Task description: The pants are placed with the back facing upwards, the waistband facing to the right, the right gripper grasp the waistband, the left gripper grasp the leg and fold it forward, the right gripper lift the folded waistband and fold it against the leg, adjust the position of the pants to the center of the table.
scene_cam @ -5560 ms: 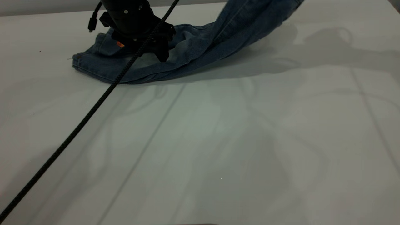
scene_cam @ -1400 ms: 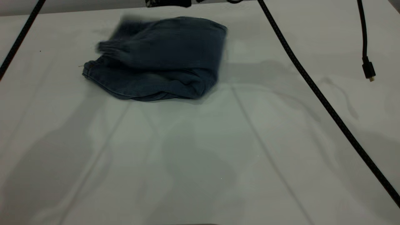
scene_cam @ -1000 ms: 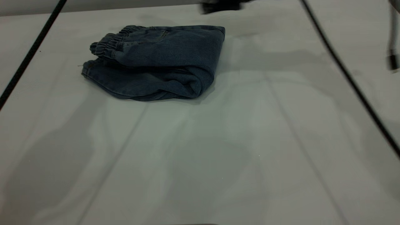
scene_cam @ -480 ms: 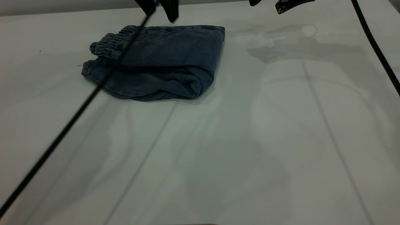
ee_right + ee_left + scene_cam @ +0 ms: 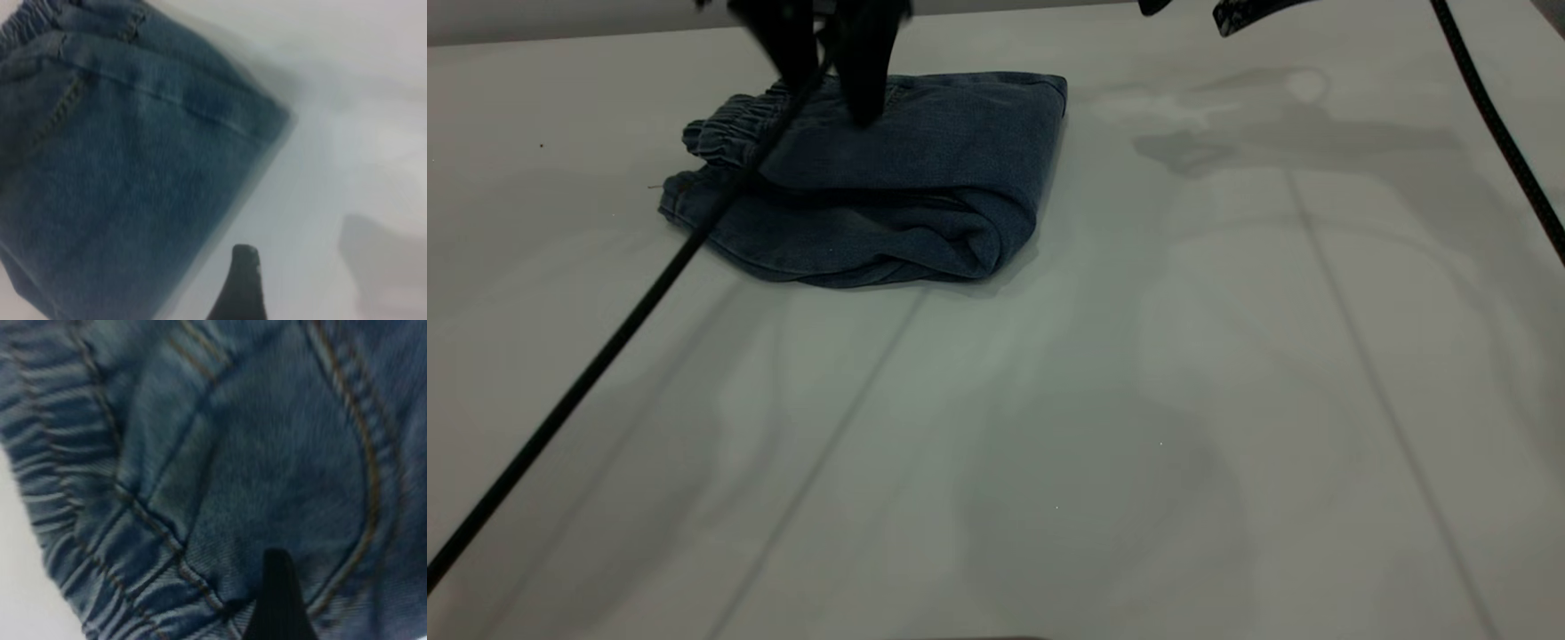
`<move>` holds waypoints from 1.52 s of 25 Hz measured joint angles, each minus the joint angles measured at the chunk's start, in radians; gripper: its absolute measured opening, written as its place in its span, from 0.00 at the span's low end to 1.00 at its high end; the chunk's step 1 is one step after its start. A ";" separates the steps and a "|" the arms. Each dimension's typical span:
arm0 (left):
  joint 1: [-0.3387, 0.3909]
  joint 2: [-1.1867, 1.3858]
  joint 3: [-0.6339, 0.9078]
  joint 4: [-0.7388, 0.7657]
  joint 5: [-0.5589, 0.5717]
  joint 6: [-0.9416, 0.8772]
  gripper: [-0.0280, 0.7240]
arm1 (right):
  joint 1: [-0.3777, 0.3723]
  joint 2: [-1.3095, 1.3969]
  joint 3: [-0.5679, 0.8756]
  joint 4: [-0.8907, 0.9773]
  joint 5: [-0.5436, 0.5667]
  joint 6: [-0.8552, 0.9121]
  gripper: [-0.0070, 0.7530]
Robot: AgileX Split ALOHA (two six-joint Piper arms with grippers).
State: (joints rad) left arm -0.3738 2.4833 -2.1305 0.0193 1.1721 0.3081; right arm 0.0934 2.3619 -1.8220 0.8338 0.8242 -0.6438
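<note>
The pants (image 5: 889,178) lie folded into a thick blue denim bundle at the far left of the table (image 5: 1049,427). Their elastic waistband (image 5: 725,133) rests on top at the bundle's left end, over the leg hem (image 5: 694,209). My left gripper (image 5: 825,76) is open just above the top layer, beside the waistband. The left wrist view shows one black finger (image 5: 277,593) over a stitched back pocket (image 5: 280,473) and the waistband (image 5: 60,487). My right gripper (image 5: 1196,9) hangs open at the far edge, to the right of the pants (image 5: 120,167), over bare table.
The left arm's black cable (image 5: 605,356) runs diagonally from the pants to the near left edge. Another black cable (image 5: 1503,142) crosses the far right. The rest of the white tabletop is bare, with open room in the middle and on the right.
My left gripper has come down from the far edge onto the top of the folded pants, near the waistband. The right gripper and the pants have stayed put.
</note>
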 joint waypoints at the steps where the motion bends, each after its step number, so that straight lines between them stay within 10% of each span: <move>1: 0.000 0.007 0.009 0.015 0.000 0.048 0.69 | 0.000 0.000 -0.007 0.000 0.000 0.000 0.76; 9: 0.000 0.102 0.015 0.027 -0.027 0.190 0.69 | 0.000 0.000 -0.047 -0.005 0.017 0.000 0.76; 27: -0.020 0.137 -0.095 -0.174 -0.034 -0.198 0.69 | -0.035 -0.019 -0.047 -0.037 0.078 0.025 0.76; 38: -0.025 0.044 -0.300 -0.013 0.001 -0.185 0.69 | -0.036 -0.296 -0.047 -0.198 0.214 0.177 0.76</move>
State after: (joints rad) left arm -0.3990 2.5277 -2.4306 0.0063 1.1729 0.1227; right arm 0.0570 2.0656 -1.8691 0.6362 1.0387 -0.4670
